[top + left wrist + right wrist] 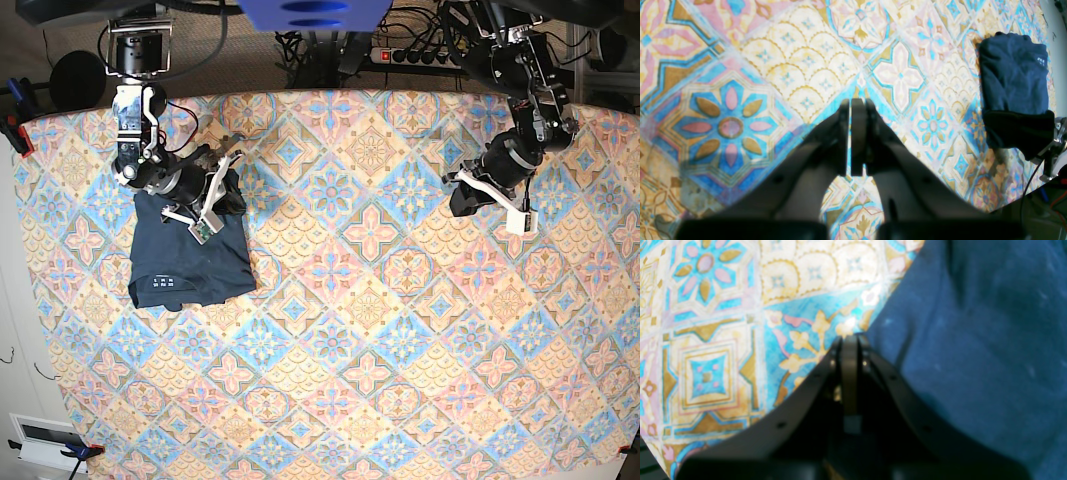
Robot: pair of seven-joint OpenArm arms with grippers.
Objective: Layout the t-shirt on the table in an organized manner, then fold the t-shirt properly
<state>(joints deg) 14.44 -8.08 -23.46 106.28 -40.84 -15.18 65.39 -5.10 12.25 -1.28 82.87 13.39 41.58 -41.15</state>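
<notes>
Navy t-shirt (190, 255) folded into soft rectangle; both hands closed, empty.

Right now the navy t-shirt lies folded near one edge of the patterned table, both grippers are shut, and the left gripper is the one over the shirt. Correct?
Not quite. The right gripper is at the t-shirt; the left gripper hangs shut over bare table, well away, as the base view shows. The rest holds.

The right pincer (849, 340) is seen closed at centre frame; the t-shirt (977, 350) fills the right, the table (713, 340) the left.
</notes>
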